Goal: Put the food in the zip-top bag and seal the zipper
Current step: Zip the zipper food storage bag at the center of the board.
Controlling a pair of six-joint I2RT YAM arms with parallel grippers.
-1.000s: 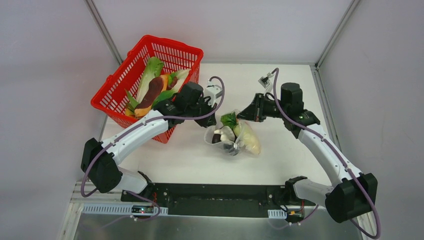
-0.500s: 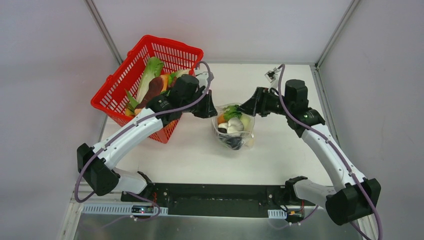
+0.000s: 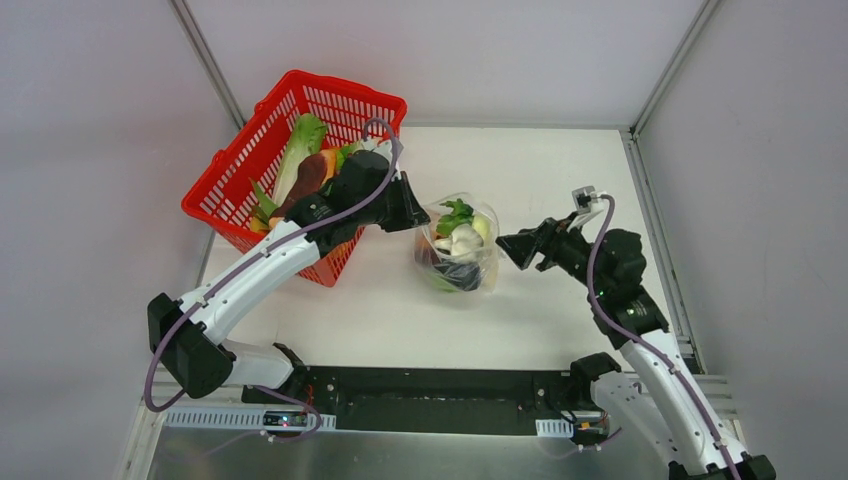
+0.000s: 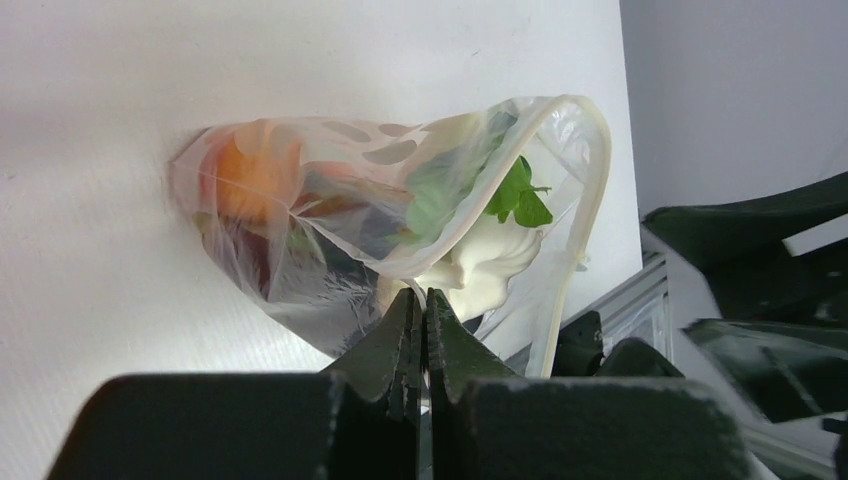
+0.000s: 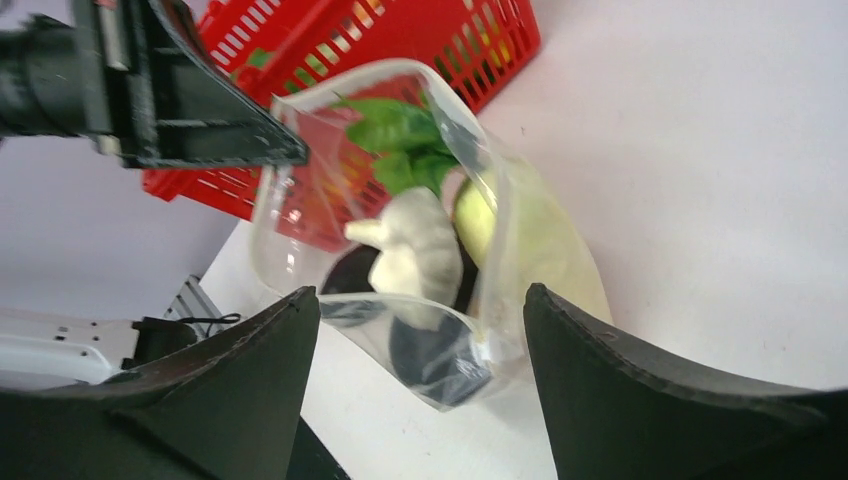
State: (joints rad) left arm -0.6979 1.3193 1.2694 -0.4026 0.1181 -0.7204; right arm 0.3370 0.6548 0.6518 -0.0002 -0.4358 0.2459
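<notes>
Moved: our right gripper (image 3: 510,248) backs off the zip-top bag (image 4: 350,215), jaws apart.
Left gripper (image 4: 421,300): clamped on its rim.
Food (image 3: 462,240): inside, on the table (image 3: 560,170); zipper (image 4: 592,170) open.
Risk: held one-sided, we may tip it.

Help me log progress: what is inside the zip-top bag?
Through the zip-top bag show green leaves, a white piece, a dark eggplant and an orange fruit. Crinkled plastic and those pieces cover anything underneath.
</notes>
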